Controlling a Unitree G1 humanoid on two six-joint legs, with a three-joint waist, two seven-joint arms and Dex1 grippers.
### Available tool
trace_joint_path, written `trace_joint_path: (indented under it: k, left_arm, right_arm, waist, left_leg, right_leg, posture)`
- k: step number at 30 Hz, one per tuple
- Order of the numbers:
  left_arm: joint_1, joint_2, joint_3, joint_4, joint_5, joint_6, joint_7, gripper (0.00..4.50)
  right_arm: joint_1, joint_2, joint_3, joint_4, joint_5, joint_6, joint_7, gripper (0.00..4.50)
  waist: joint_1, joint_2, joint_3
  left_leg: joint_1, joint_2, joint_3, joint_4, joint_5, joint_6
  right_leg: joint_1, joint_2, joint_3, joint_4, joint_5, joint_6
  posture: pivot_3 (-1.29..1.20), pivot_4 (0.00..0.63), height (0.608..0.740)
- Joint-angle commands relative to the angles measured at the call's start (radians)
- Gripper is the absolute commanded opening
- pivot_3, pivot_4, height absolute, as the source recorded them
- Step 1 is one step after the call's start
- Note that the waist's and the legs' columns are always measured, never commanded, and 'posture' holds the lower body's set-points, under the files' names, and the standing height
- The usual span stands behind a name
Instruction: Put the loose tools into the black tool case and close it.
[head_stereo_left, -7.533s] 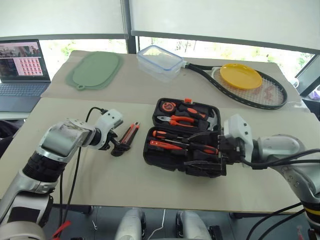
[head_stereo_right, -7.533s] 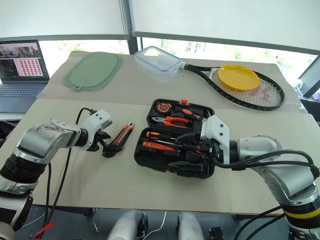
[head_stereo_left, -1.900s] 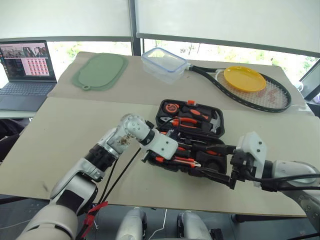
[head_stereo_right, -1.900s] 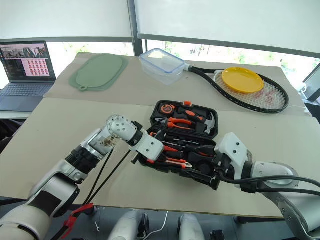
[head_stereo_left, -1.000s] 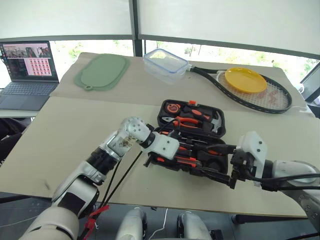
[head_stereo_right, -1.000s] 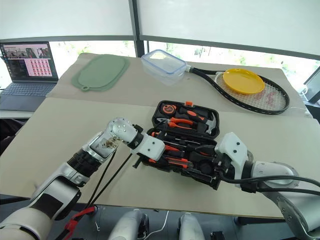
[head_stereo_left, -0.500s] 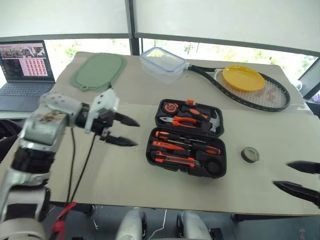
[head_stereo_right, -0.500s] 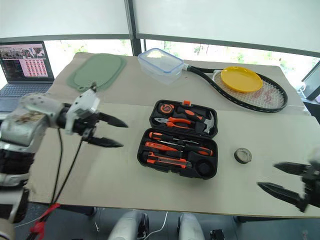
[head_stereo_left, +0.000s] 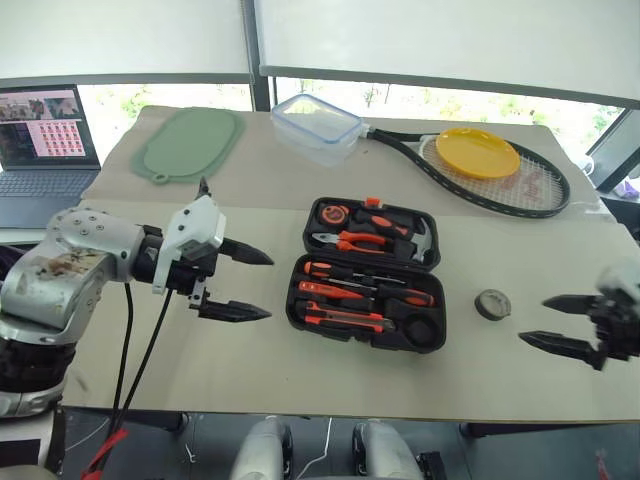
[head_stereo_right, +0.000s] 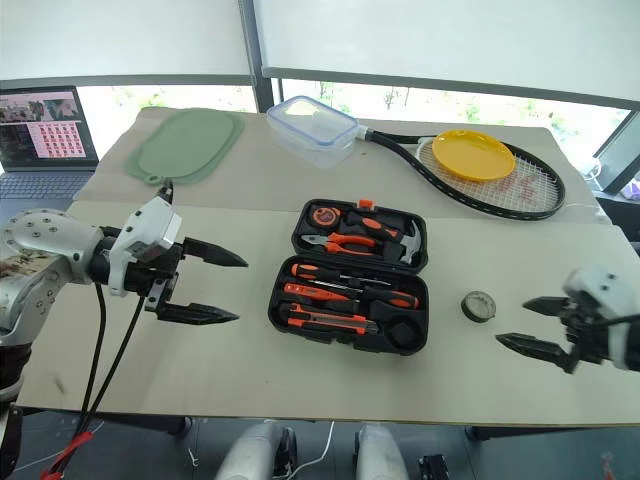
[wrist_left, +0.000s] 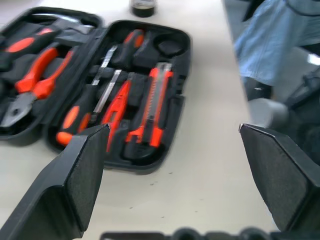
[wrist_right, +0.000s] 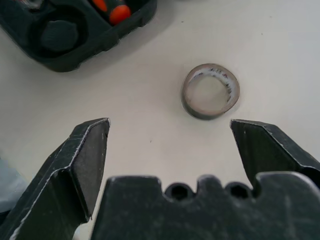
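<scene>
- Left gripper is staying at the frame's left side since a second ago, right gripper is moving in toward the tape roll, left gripper (head_stereo_left: 233, 285) and right gripper (head_stereo_left: 560, 325) spreading wide, holding nothing.
- Tools (head_stereo_left: 352, 300) are sitting in the case (head_stereo_left: 370, 275), mid-frame, lid lying open for closing.
- Tape roll (head_stereo_left: 492, 304) is lying beside it.

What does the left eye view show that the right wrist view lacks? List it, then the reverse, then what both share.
Left eye view alone: the left gripper, open, the whole open black tool case with its tools, the racket, yellow plate, clear box, green mat and laptop. Right wrist view alone: the tape roll's hollow centre from close above. Shared: the open right gripper, the roll, a case corner.
</scene>
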Motion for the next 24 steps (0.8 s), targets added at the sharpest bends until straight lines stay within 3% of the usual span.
trace_joint_path:
  k: [1,10,11,15,23,24]
  left_arm:
    - [0.006,0.014,0.016,-0.044,-0.016,-0.009,0.025,4.47]
    - [0.010,0.019,0.010,-0.062,-0.014,-0.018,0.050,4.47]
    - [0.008,0.018,0.009,-0.062,-0.013,-0.019,0.052,4.50]
    - [0.003,0.016,0.002,-0.053,-0.006,-0.032,0.054,4.50]
    - [-0.013,0.016,-0.015,-0.024,0.004,-0.062,0.053,4.50]
    - [-0.014,0.015,-0.020,-0.022,0.007,-0.067,0.053,4.50]
  right_arm:
    - [-0.096,0.012,0.097,0.075,-0.055,-0.047,-0.022,4.50]
    - [-0.262,0.091,0.263,0.241,-0.146,-0.099,-0.068,4.50]
    - [-0.268,0.098,0.273,0.252,-0.155,-0.110,-0.069,3.97]
    - [-0.289,0.121,0.296,0.282,-0.175,-0.132,-0.077,2.82]
    - [-0.285,0.132,0.285,0.273,-0.177,-0.151,-0.087,0.09]
    - [-0.275,0.125,0.276,0.256,-0.171,-0.154,-0.082,0.04]
  waist:
    - [0.003,0.000,0.000]
    - [0.000,0.001,0.000]
    - [0.000,0.001,0.000]
    - [-0.001,0.001,0.000]
    - [0.000,0.001,0.000]
    - [0.000,0.001,0.000]
  left_leg:
    - [0.000,0.000,0.000,0.000,0.000,0.000]
    - [0.000,0.001,0.001,0.000,0.000,0.000]
    - [0.000,0.000,0.001,0.000,0.000,0.000]
    - [0.000,0.000,0.001,0.000,0.000,0.000]
    - [0.000,0.001,0.001,0.000,0.000,0.000]
    - [0.000,0.001,0.001,0.000,0.000,0.000]
  right_leg:
    - [0.000,0.000,-0.001,0.000,0.000,0.000]
    - [0.000,0.000,0.000,0.001,0.000,0.000]
    - [0.000,0.000,0.000,0.000,0.000,0.000]
    - [0.000,0.000,0.000,0.001,0.000,0.000]
    - [0.000,0.000,0.000,0.001,0.000,0.000]
    - [0.000,0.000,0.000,0.001,0.000,0.000]
  posture:
    - [0.00,0.150,0.738]
    - [0.00,0.150,0.738]
    - [0.00,0.150,0.738]
    - [0.00,0.150,0.738]
    - [0.00,0.150,0.738]
    - [0.00,0.150,0.738]
